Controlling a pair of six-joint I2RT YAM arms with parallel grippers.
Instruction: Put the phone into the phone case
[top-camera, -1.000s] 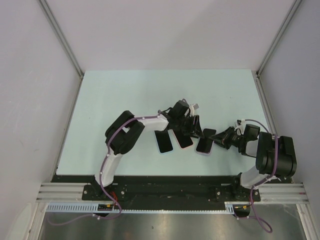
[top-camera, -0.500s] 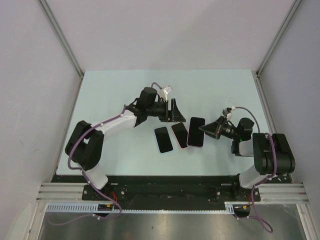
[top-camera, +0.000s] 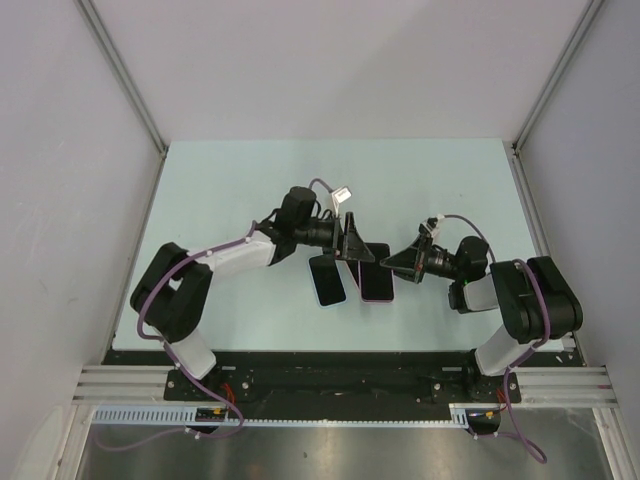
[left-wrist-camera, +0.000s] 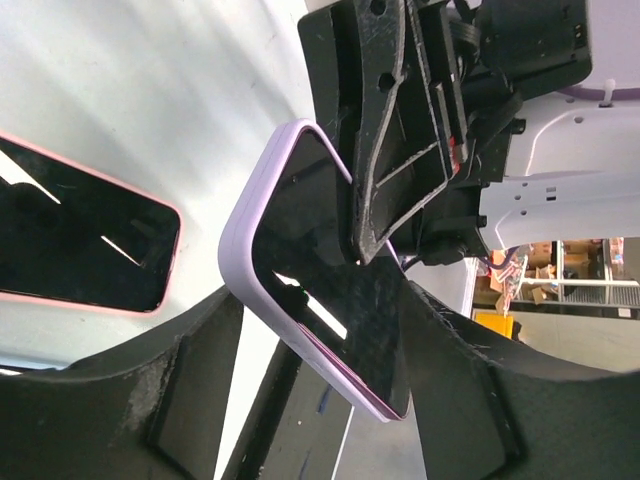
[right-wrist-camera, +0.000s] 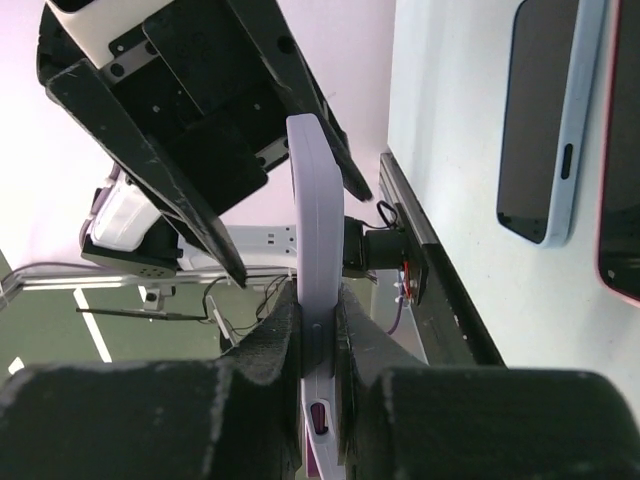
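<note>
Phone (right-wrist-camera: 316, 240), clamped in the right hand (right-wrist-camera: 316, 312), sits within the open left hand (left-wrist-camera: 320, 335).

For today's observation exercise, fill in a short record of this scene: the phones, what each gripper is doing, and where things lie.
held item: lilac-cased phone, screen dark
held by: right gripper, shut on its edge
pose: lifted clear of the table, roughly parallel to it
left gripper: open, fingers either side of the lilac-cased phone, no grip visible
on table: light blue-cased phone and pink-cased phone, lying flat side by side
empty case: none visible
</note>
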